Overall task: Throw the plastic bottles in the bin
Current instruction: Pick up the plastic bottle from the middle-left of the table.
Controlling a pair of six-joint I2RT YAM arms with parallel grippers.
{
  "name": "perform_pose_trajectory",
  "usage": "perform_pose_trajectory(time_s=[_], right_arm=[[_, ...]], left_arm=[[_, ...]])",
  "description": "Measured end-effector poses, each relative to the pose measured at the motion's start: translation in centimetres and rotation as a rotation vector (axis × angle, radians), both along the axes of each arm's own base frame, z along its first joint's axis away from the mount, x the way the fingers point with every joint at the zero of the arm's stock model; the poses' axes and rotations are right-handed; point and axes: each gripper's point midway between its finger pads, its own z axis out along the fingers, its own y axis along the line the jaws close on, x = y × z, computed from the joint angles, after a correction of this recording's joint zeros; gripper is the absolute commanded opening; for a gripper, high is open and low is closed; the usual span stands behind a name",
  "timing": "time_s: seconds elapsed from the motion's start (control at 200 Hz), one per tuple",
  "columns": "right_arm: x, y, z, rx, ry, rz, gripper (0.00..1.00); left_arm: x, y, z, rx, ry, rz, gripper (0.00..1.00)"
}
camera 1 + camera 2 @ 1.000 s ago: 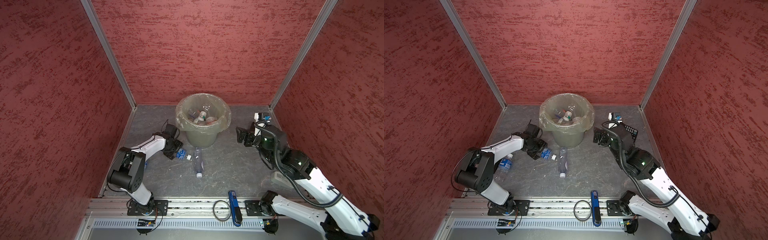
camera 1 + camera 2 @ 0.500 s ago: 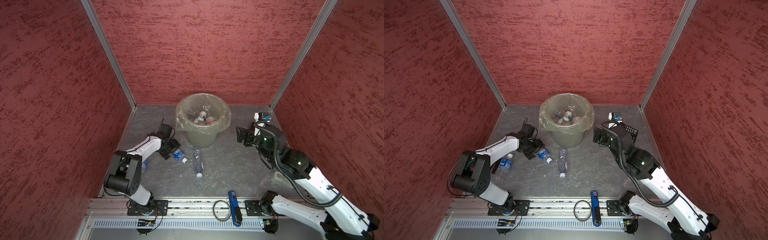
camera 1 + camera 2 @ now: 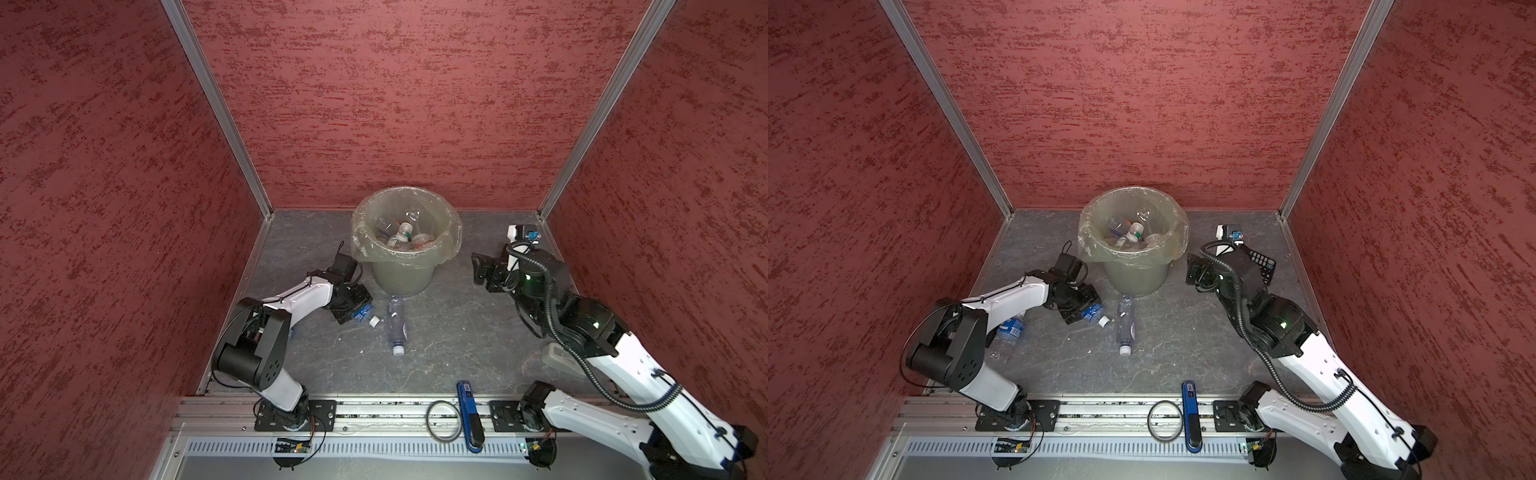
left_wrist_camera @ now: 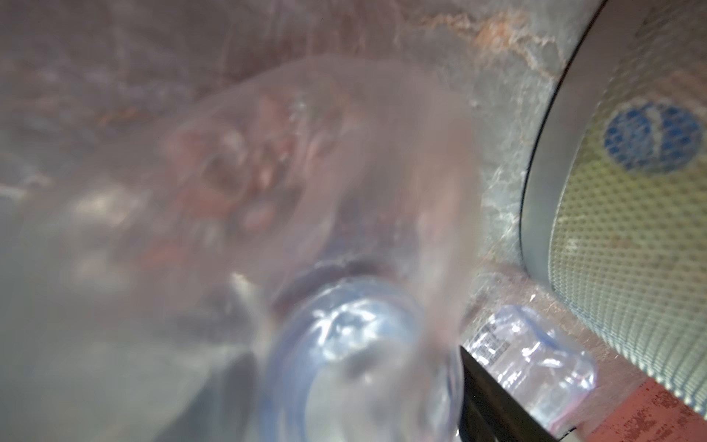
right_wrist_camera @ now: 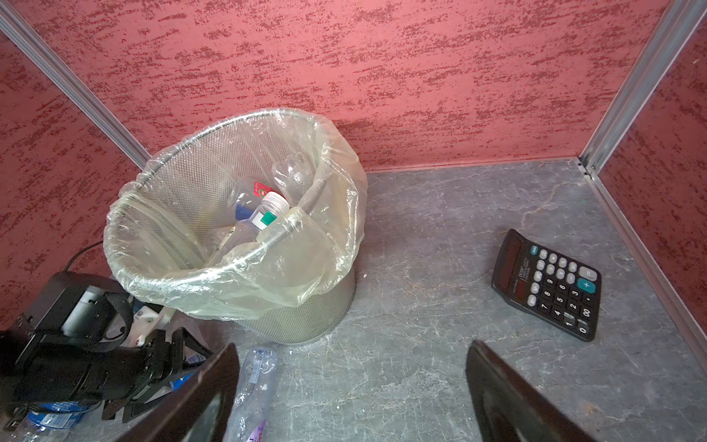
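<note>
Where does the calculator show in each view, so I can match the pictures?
Top view: calculator right of the bin, half behind the right arm.
Top view: not visible; the right arm covers that spot beside the bin.
Left wrist: not in it; only bottles and the bin wall.
Right wrist: calculator on the floor, apart from the bin.
Shared landmark: the bin, in all four.

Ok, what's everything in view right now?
bin: one, grey-green, bag-lined, back centre
bottles in bin: several, clear, count unclear
loose bottles: three, clear; one before the bin, one blue-labelled at the left pincer, one beside the left arm
calculator: one, black, back right
flat tool: one, blue, front rail
ring: one, black, front rail
grey object: one, front right, partly hidden
left pincer: around the blue-labelled bottle, grip unclear
right pincer: open, empty
</note>
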Motion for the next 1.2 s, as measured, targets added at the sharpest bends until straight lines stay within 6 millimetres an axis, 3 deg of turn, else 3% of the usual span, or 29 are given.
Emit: perform_pose_trajectory(time_s=[0.13, 0.336, 0.431, 0.496, 0.601, 0.842, 0.942, 1.082, 1.197], right_arm=[[0.0, 0.1, 0.0, 0.005, 0.003, 0.001, 0.92], [0.0, 0.2, -0.1, 0.005, 0.006, 0.005, 0.92], [0.0, 0.2, -0.1, 0.005, 0.006, 0.005, 0.92], [0.0, 0.2, -0.1, 0.005, 0.006, 0.005, 0.92], [0.0, 0.2, -0.1, 0.007, 0.007, 0.004, 0.92], [0.0, 0.2, -0.1, 0.007, 0.008, 0.003, 0.92], [0.0, 0.2, -0.2, 0.007, 0.008, 0.003, 0.92], [0.0, 0.2, -0.2, 0.008, 0.008, 0.002, 0.93], [-0.2, 0.0, -1.6, -0.002, 0.029, -0.001, 0.92]], left_arm=[[0.1, 0.8, 0.9, 0.011, -0.052, 0.047, 0.66], [2.1, 1.4, 0.8, 0.013, -0.089, 0.075, 0.73], [3.0, 1.6, -0.2, 0.023, -0.071, 0.075, 0.65], [3.8, 1.6, -0.1, 0.012, -0.084, 0.077, 0.51], [4.5, 1.5, -0.1, -0.001, -0.103, 0.062, 0.39], [4.4, 1.6, 0.7, -0.003, -0.140, 0.026, 0.41], [3.6, 2.0, 3.3, 0.012, -0.202, 0.002, 0.44], [2.7, 2.7, 10.3, 0.020, -0.411, -0.032, 0.45], [1.0, 3.3, 16.1, 0.034, -0.594, -0.075, 0.46]])
